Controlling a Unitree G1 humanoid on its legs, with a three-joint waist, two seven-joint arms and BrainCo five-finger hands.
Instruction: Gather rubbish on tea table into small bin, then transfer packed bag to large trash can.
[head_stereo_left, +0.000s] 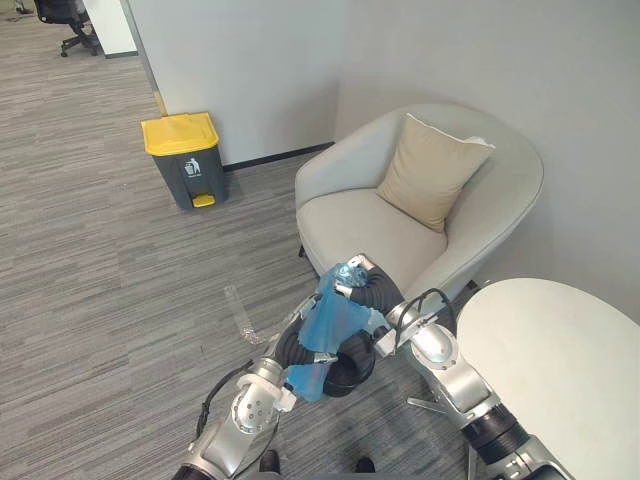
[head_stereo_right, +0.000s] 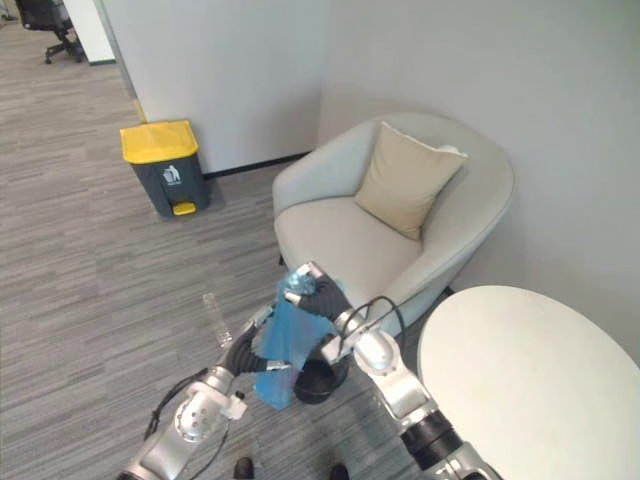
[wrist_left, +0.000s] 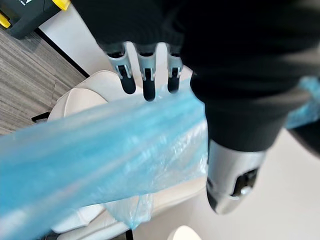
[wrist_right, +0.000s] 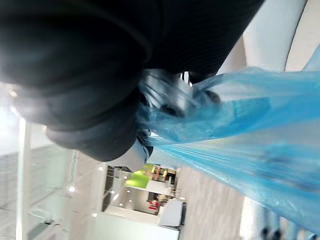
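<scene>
A blue plastic bag hangs stretched between my two hands, just above a small black bin on the carpet in front of me. My left hand is open around the bag's lower part, which runs between its fingers and thumb. Higher up, my right hand is shut on the bunched top of the bag. The large trash can, grey with a yellow lid that is down, stands against the wall at the far left.
A pale armchair with a beige cushion stands just behind the bin. The round white tea table is at my right. A clear plastic piece lies on the carpet between me and the trash can.
</scene>
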